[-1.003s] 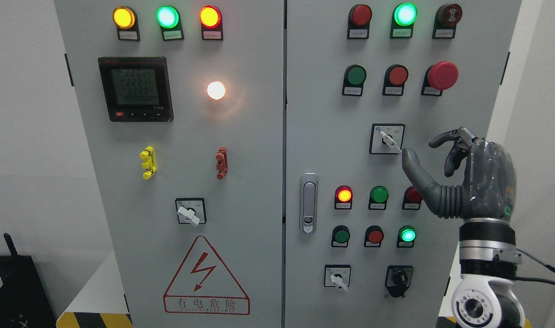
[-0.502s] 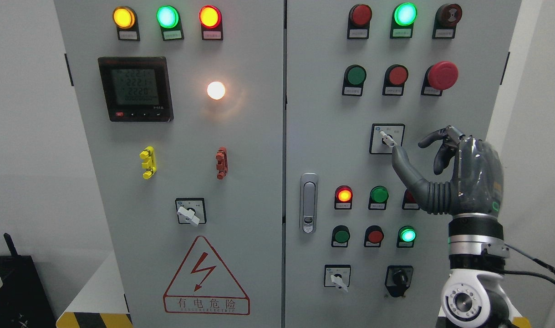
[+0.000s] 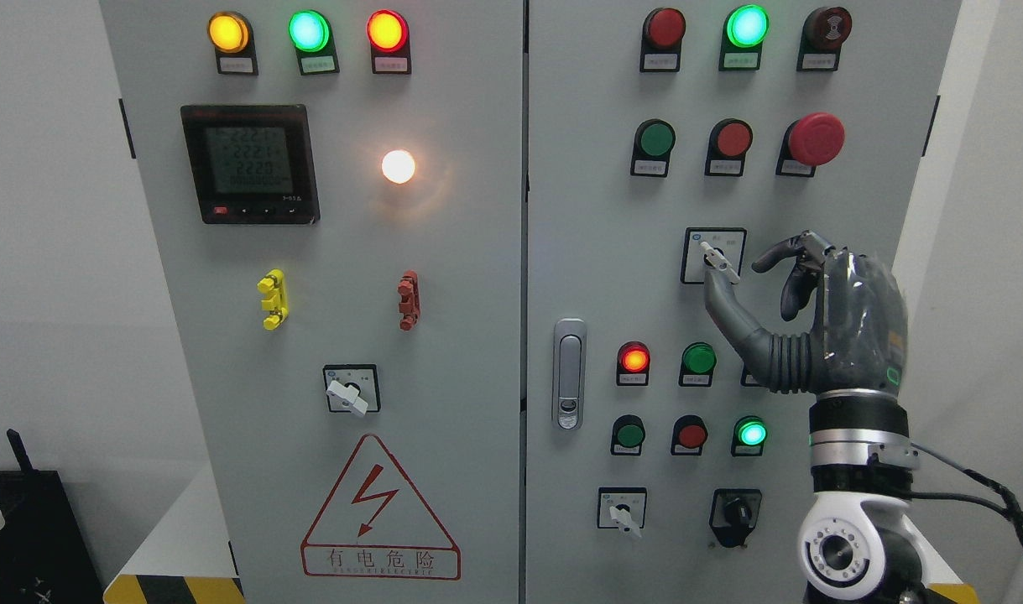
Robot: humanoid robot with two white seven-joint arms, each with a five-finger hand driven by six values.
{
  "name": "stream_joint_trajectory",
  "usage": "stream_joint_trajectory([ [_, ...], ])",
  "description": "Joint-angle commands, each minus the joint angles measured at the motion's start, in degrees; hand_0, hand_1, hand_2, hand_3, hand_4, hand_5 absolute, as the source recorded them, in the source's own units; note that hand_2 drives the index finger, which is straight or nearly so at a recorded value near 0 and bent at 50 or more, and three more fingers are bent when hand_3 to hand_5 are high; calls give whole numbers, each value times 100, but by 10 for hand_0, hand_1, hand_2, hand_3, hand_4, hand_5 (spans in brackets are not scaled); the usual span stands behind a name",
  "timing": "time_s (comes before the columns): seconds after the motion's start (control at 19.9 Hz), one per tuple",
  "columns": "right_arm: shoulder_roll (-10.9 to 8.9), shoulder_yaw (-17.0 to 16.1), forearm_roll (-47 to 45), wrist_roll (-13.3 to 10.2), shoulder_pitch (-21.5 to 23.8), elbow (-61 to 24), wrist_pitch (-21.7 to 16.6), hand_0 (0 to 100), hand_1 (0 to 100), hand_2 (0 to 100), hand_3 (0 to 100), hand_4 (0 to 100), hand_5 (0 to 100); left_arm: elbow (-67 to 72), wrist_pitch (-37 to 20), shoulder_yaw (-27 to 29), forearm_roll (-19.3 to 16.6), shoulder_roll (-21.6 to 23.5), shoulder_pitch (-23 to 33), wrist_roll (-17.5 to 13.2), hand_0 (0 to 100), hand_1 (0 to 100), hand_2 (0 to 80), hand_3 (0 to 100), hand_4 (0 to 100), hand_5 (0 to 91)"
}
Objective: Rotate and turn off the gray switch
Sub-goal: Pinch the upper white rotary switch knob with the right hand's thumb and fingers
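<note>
The gray rotary switch (image 3: 717, 258) sits in a black-framed square plate on the right cabinet door, its pale lever slanting from upper left to lower right. My right hand (image 3: 736, 273) rises from the lower right, just right of the switch. Its thumb (image 3: 717, 295) reaches up under the lever's lower end and its index finger (image 3: 775, 250) curls above and to the right. The fingers are spread in a pinch shape and hold nothing. I cannot tell whether the thumb touches the lever. The left arm does not show.
Below the hand are round buttons and lamps, with a lit red lamp (image 3: 634, 359) and a lit green lamp (image 3: 752, 434). A red mushroom button (image 3: 816, 138) is above. A door latch (image 3: 569, 373), a similar switch (image 3: 622, 512) and a black knob (image 3: 735, 512) are lower down.
My right hand has moved left and slightly up toward the gray switch, bringing the thumb tip from beside the plate's lower right corner to under the lever. The lever has not turned.
</note>
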Motion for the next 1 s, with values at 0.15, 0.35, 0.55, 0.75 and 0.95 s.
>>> stream_joint_trajectory([
  [0.15,-5,54,6,-59,-126,245,105,151,427,563,991,908,1000,0,3,-9,0,0,193,-1,120,389,0,0,0,0],
  [0.35,-5,54,15,-59,-152,272,105,153,424,565,990,908,1000,0,3,-9,0,0,193,-1,120,389,0,0,0,0],
  [0.55,4,80,15,-68,-143,263,105,159,422,575,989,908,1000,0,3,-9,0,0,193,-1,120,389,0,0,0,0],
  [0.75,4,71,23,-59,-143,272,105,161,421,585,989,908,1000,9,3,-9,0,0,193,-1,120,389,0,0,0,0],
  [0.95,-5,54,67,-59,-143,307,105,162,420,585,989,907,1000,0,3,-9,0,0,193,-1,120,389,0,0,0,0],
])
